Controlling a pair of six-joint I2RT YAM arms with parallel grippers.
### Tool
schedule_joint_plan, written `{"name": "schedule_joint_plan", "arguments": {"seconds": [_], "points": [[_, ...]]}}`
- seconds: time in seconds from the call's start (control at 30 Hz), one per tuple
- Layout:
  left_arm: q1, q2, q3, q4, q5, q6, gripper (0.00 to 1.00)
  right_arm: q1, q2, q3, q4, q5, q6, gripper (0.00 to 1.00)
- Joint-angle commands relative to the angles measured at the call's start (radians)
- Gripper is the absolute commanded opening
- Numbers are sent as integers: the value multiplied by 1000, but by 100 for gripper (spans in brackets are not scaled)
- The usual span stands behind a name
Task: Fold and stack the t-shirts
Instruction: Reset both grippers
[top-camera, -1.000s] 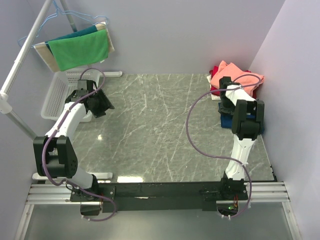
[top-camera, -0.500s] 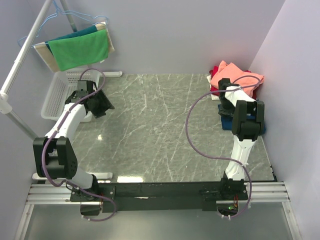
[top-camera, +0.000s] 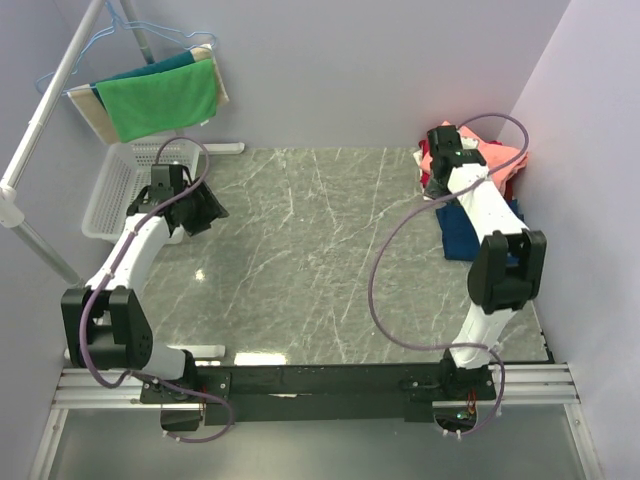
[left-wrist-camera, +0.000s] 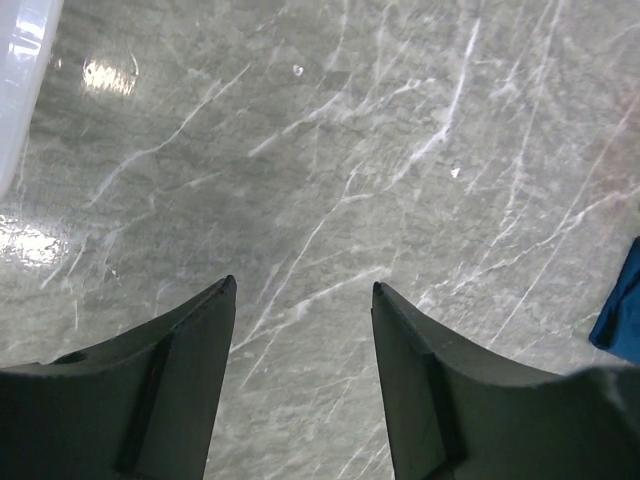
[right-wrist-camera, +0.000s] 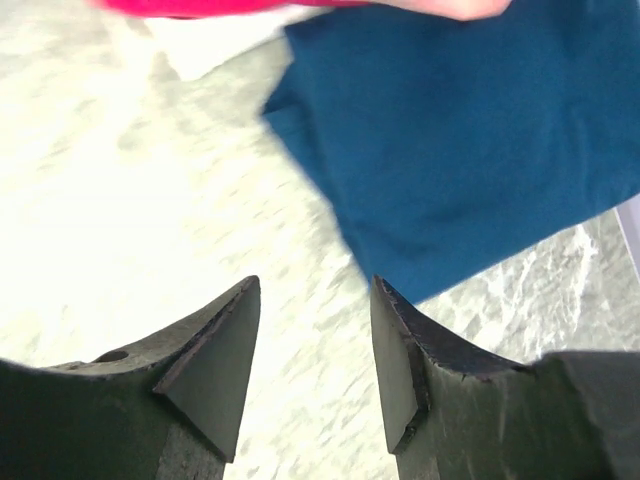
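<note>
A folded dark blue t-shirt (top-camera: 462, 236) lies flat at the right side of the table, in front of a salmon-pink t-shirt (top-camera: 492, 160) piled on a red one (top-camera: 508, 186) in the back right corner. My right gripper (top-camera: 434, 185) is open and empty, raised over the table just left of the pile. In the right wrist view its tips (right-wrist-camera: 315, 290) stand over bare marble, with the blue shirt (right-wrist-camera: 470, 140) just beyond the right finger and a red edge (right-wrist-camera: 200, 5) at the top. My left gripper (top-camera: 203, 212) is open and empty above the table (left-wrist-camera: 300, 290).
A white mesh basket (top-camera: 110, 185) stands at the back left beside the left arm. A green cloth (top-camera: 160, 100) hangs on a rack above it. A white patch (right-wrist-camera: 215, 40) lies by the shirts' corner. The right wall runs close behind the pile.
My right arm has stretched toward the back, its gripper moving from over the blue shirt to beside the pink and red pile. The blue shirt is still partly under the arm. The left arm barely moved.
</note>
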Motion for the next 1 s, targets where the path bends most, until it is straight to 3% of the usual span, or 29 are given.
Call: {"name": "schedule_joint_plan", "arguments": {"seconds": [0.0,0.37,0.47,0.57,0.63,0.8,0.97], "points": [[-9,-69,-25,54,11,20,63,72,-181,-94,43,-15,-10,56],[-101,-103,-83,99,-54,6,71,221,-601,-429,281,-120,-19,60],[-133,-121,-106,126,-71,0,74,241,-651,-496,324,-141,-30,62],[-176,-137,-120,140,-101,-6,84,256,-663,-536,335,-135,-36,66],[-202,-138,-122,134,-141,-9,99,269,-657,-541,318,-111,-33,76],[-269,-151,-125,133,-169,-17,99,312,-675,-556,344,-82,-71,85],[-305,-152,-116,130,-235,-23,99,335,-663,-532,343,-63,-77,86]]}}
